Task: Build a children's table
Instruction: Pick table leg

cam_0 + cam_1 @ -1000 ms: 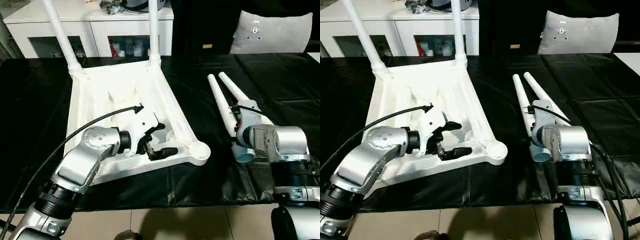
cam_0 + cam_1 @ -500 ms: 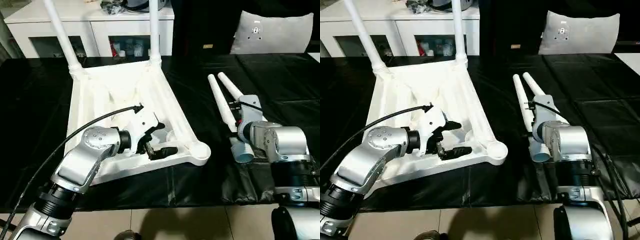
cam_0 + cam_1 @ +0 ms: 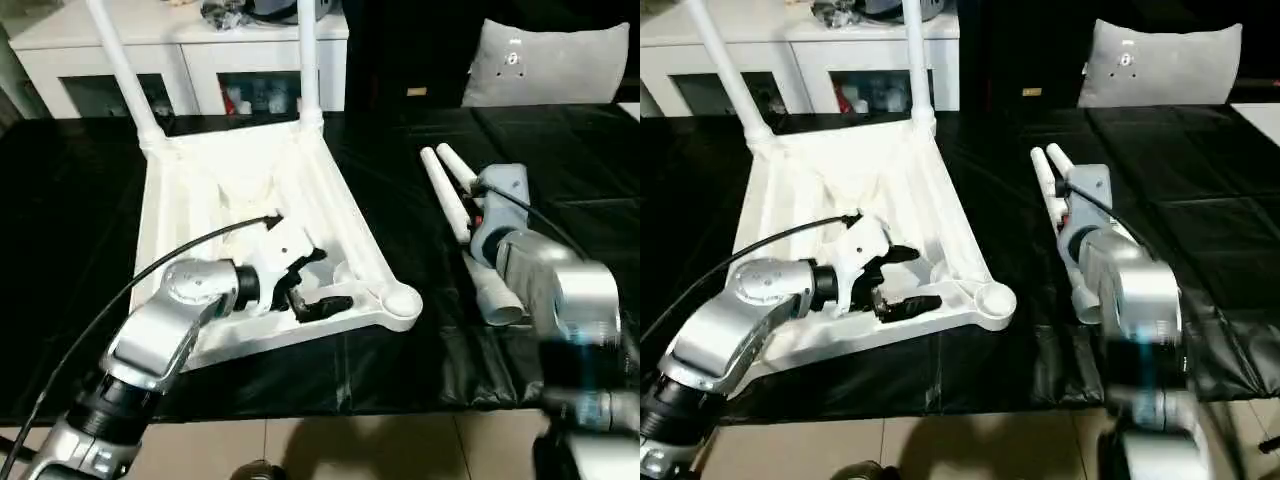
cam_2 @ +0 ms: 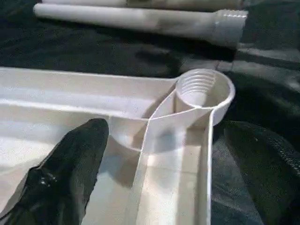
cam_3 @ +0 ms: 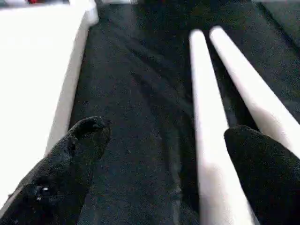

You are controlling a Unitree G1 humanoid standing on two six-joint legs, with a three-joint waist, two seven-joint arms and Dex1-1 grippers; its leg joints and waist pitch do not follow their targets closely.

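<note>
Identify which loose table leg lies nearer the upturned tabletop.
The left one of the two loose legs: it lies closer to the tabletop; its twin lies beyond it.

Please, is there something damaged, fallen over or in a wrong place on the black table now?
Nothing looks damaged or spilled. The white table top lies upside down with two legs screwed in at its far corners. Two loose legs lie side by side on the black cover to its right. The near right socket is empty.
</note>
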